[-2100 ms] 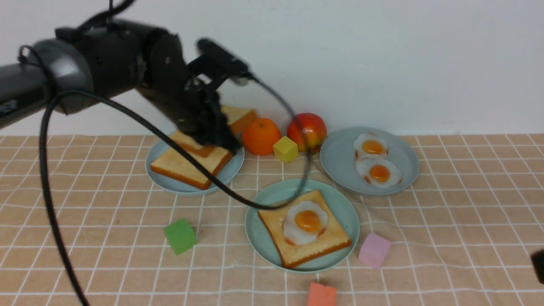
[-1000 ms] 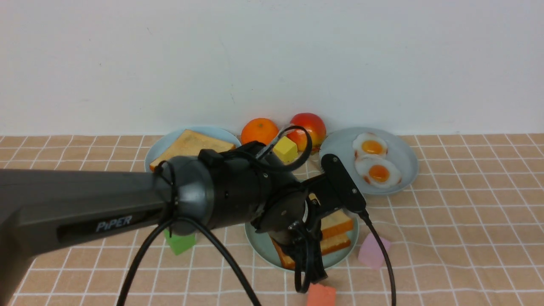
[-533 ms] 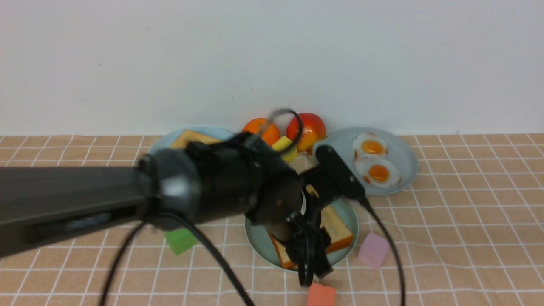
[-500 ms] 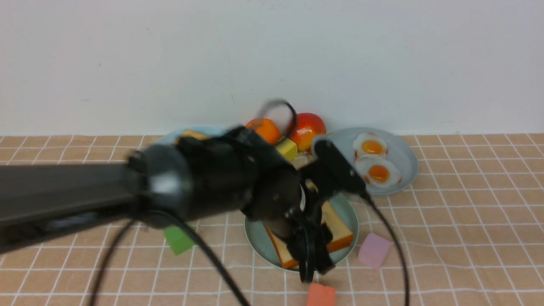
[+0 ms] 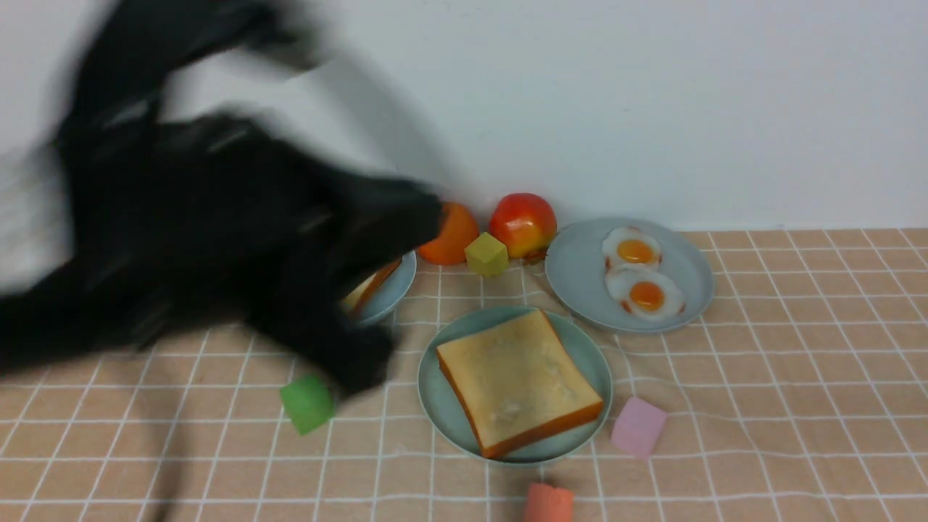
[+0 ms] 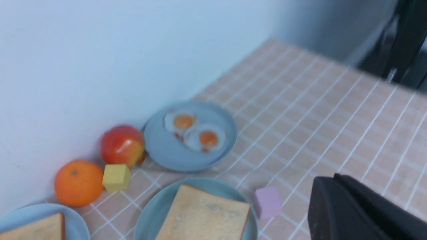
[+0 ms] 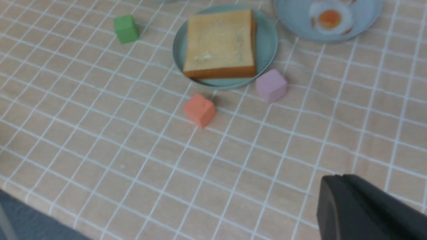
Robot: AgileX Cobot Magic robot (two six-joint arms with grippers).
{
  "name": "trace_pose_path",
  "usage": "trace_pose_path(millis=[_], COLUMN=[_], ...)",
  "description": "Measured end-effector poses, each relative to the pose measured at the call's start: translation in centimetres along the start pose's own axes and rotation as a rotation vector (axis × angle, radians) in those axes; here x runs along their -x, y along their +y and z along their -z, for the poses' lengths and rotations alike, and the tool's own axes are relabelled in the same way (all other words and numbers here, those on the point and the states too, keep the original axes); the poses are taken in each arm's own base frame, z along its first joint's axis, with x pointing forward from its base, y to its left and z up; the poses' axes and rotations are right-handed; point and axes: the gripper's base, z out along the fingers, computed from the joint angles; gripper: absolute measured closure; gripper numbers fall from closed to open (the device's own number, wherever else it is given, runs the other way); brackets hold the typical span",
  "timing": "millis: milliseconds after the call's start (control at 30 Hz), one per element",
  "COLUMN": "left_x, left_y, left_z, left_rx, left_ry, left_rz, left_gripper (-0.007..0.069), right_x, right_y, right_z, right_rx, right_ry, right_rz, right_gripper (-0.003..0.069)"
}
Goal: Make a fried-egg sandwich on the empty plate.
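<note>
The fried-egg sandwich (image 5: 516,377) lies on the mint-green plate (image 5: 435,406). Its top toast slice (image 7: 218,41) covers the lower slice, and the egg is hidden under it. My left arm (image 5: 217,239) is a dark blur up and to the left of the plate, touching nothing. My left gripper (image 6: 333,180) is shut and empty, well clear of the sandwich (image 6: 203,216). My right gripper (image 7: 337,178) is shut and empty above the cloth, on the near side of the plate (image 7: 267,43); it is out of the front view.
A blue-grey plate (image 5: 580,283) at back right holds two fried eggs (image 5: 647,295). Another blue-grey plate (image 5: 395,290) with toast (image 5: 370,290) is half behind the arm. An orange (image 5: 453,235), an apple (image 5: 523,223) and yellow (image 5: 486,254), green (image 5: 307,403), pink (image 5: 638,427) and coral (image 5: 549,502) cubes surround them.
The left arm has let go of the second toast slice over the egg and swung up and left, away from the green plate. Its gripper has shut.
</note>
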Motion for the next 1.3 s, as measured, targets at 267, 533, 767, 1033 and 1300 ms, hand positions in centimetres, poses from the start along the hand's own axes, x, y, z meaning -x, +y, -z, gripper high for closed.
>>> trace_pose_path(millis=[267, 533, 767, 1033, 1300], left_x=[-9.6, -13.0, -14.1, -14.6, -14.6], left_y=[0.2, 0.6, 0.5, 0.5, 0.4], left_z=[5.1, 5.6, 5.4, 5.3, 5.3], left_rx=[0.033, 0.074, 0.076, 0.069, 0.069], left_ry=[-0.217, -0.299, -0.264, -0.222, -0.221], left_rz=[0.141, 0.158, 0.159, 0.160, 0.162], left_gripper=[0.0638, 0.0638, 0.0638, 0.0638, 0.0638], right_x=[-2.9, -4.9, -5.7, -9.2, -12.8], right_y=[0.1, -0.4, -1.6, -3.1, -4.4], right_z=[2.7, 1.4, -4.2, -10.5, -13.4], right_rx=[-0.034, -0.033, -0.032, -0.053, -0.175], right_ry=[-0.172, -0.279, -0.381, -0.417, -0.335], right_rz=[0.007, -0.157, -0.211, -0.260, -0.107], right_gripper=[0.0659, 0.0657, 0.0651, 0.0644, 0.0648])
